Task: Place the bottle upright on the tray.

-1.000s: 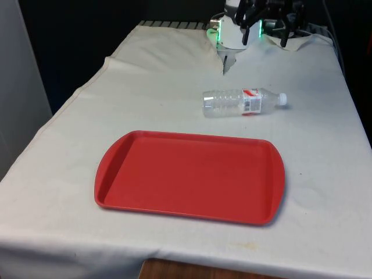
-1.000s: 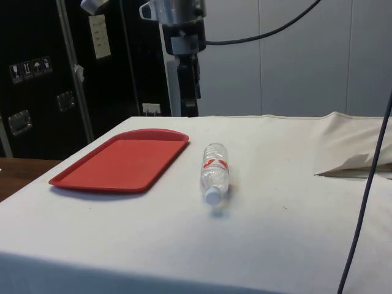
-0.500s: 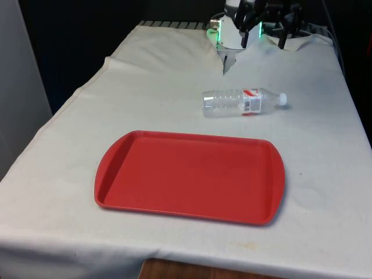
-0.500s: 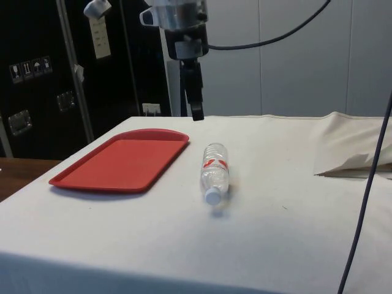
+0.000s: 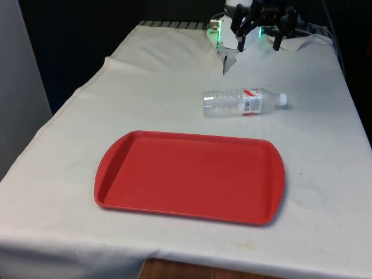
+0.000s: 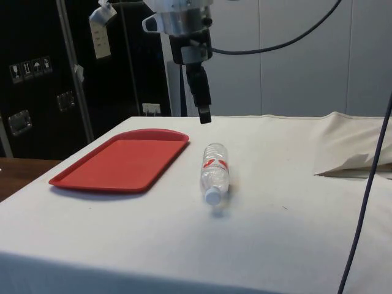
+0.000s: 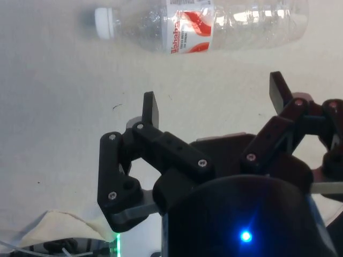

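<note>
The hand (image 7: 214, 107) hangs in the air above the worktop (image 6: 294, 202), its two fingers (image 7: 151, 110) spread wide apart with nothing between them. In the wrist view the fingertips frame a patch of bare white cloth, and the bottle (image 7: 209, 24) lies just beyond that patch, past the fingertips.

The bottle is a clear plastic one with a red and white label and a white cap (image 7: 105, 22). It rests on its side on the cloth, almost straight below the hand. Its long axis runs across the line of approach: seen from the wrist it lies broadside to the hand, roughly parallel to the line joining the two fingertips. That is the relation the coming move turns on. As the fingers stand, closing would press along the bottle's length, so my judgement is that the hand must either turn about a quarter turn or come down so the fingers straddle the body across its width.

In the side view the hand (image 6: 204, 113) sits almost straight above the bottle (image 6: 214, 171), well clear of it, so a descent remains.

Farthest from the hand, beyond the bottle (image 5: 243, 102), lies the red tray (image 5: 116, 174), flat on the cloth with nothing on it
</note>
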`<control>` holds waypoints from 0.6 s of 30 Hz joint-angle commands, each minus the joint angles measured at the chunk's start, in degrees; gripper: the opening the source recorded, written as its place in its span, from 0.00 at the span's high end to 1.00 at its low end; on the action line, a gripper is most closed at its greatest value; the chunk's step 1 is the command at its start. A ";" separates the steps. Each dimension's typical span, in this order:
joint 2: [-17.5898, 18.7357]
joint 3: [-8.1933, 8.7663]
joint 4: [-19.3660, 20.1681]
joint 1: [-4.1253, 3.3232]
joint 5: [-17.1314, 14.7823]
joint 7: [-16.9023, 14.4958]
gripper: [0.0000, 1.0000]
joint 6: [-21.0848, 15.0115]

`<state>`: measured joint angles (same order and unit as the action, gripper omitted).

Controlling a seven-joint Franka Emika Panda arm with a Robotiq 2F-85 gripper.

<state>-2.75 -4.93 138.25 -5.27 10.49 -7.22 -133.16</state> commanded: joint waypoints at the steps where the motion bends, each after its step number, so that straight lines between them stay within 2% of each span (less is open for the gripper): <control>1: 0.23 0.06 0.29 0.06 0.46 -0.57 0.00 -0.92; 2: 0.06 0.06 0.06 0.00 0.00 -0.46 0.00 0.00; 11: 0.74 0.52 0.74 0.11 0.52 -4.41 0.00 -1.83; 12: 0.69 0.52 0.46 0.06 0.00 -4.35 0.00 -0.92; 18: 0.97 0.92 1.38 0.11 0.52 -7.10 0.00 -3.15</control>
<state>-1.72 -4.01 139.34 -5.21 10.49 -14.44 -135.45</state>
